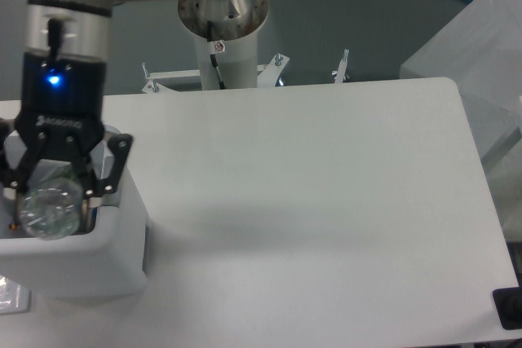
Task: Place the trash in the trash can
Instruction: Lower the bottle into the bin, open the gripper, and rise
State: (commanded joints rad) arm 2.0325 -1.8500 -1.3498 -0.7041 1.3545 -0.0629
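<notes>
My gripper (54,193) hangs over the open top of the white trash can (98,262) at the far left of the table. Its fingers are closed on the crushed clear plastic bottle (45,211), which is at rim height, just above the can's opening. A small pale, silvery scrap (10,297), possibly the small wrapper, lies on the table at the can's lower left, cut off by the frame edge. The blue snack wrapper is not in view. The arm and the bottle hide most of the inside of the can.
The white table (310,185) stretches right of the can to its rounded far corner. The robot's base column (222,46) stands behind the back edge. A grey box (481,55) stands off the table at the right.
</notes>
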